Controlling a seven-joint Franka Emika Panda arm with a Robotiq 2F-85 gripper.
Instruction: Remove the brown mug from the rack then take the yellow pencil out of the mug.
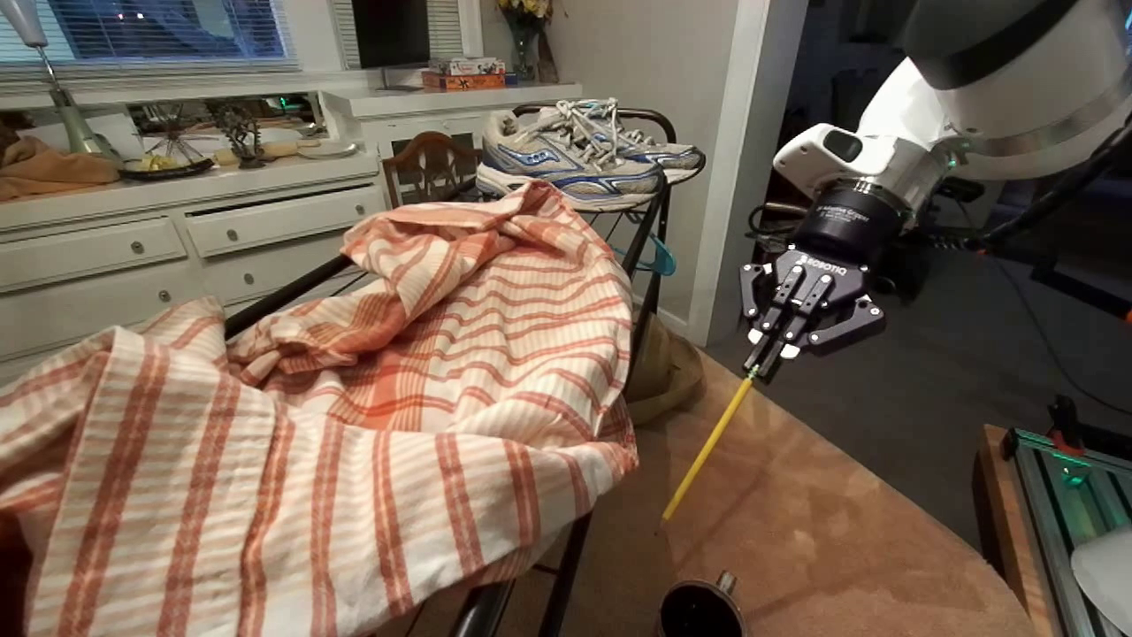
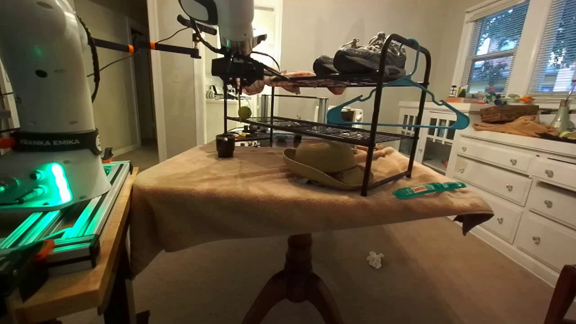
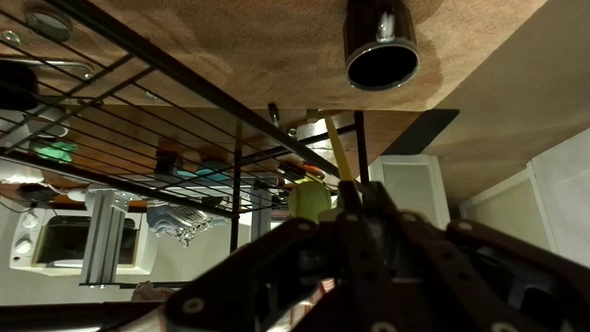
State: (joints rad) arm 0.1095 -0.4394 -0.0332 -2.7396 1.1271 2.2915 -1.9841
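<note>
Holds yellow pencil [image 1: 708, 448] in hand [image 1: 761, 361], narrowed tight on its upper end. See it slope downward in an exterior view, with lower tip in mid-air over tabletop [image 2: 202, 193]. Find brown mug [image 2: 225, 146] upright on tabletop, outside rack [image 2: 373, 130] and beside it, lower than yellow pencil and apart from it. In wrist view, can look toward its mouth; too dark inside to tell contents. Find rack standing on same tabletop, draped with orange-and-white striped cloth [image 1: 416, 478] and bearing shoes [image 1: 570, 172] on top shelf, as seen in both exterior views. Note teal hanger [image 2: 402, 81] hung on one end of rack, hat [image 2: 321, 157] on tabletop beneath lower shelf, and green packet [image 2: 427, 189] near rack leg.
</note>
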